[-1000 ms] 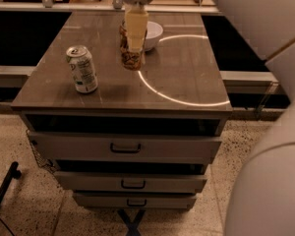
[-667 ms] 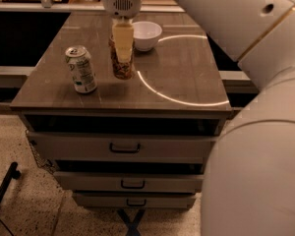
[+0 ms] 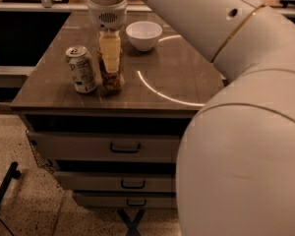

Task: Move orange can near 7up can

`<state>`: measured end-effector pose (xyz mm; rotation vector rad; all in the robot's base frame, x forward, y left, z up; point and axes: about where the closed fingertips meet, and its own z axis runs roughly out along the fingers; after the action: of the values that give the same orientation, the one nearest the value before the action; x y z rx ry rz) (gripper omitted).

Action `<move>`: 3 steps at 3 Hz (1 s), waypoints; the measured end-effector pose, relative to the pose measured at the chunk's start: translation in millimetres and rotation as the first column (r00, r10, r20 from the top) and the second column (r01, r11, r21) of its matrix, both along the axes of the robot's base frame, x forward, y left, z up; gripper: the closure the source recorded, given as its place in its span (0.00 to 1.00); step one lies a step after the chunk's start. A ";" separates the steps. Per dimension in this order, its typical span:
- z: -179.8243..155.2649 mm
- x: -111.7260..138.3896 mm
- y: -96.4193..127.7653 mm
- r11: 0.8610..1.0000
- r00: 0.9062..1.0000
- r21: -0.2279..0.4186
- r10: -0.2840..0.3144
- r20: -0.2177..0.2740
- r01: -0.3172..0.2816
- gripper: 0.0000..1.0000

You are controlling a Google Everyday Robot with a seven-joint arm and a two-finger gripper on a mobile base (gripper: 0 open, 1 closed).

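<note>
The 7up can (image 3: pixel 81 68), whitish and pale green with a silver top, stands upright near the front left of the brown cabinet top (image 3: pixel 187 77). The orange can (image 3: pixel 112 74) stands just to its right, a small gap apart, resting on or just above the surface. My gripper (image 3: pixel 110 58) comes down from above and is starting to open on the orange can; its pale fingers (image 3: pixel 110 50) cover the can's upper half, so only the coppery lower part shows.
A white bowl (image 3: pixel 144 35) sits behind and to the right of the cans. My large white arm (image 3: pixel 226 58) fills the right side of the view. The cabinet has three drawers (image 3: pixel 125 147) below. A dark counter runs along the back.
My gripper has carried the orange can left and toward the front, from beside the bowl to right next to the 7up can. The 7up can has not moved.
</note>
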<state>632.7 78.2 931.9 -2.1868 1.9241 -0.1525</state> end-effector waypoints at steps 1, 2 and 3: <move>-9.3 0.1 14.2 1.000 0.999 0.000 0.020 -0.030 -0.020 0.58; -10.1 4.1 18.9 1.000 1.000 0.013 0.022 -0.017 -0.022 0.36; -11.0 7.7 23.1 0.999 1.000 0.025 0.025 -0.006 -0.025 0.12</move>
<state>640.4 101.3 920.9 -2.1972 1.8910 -0.1176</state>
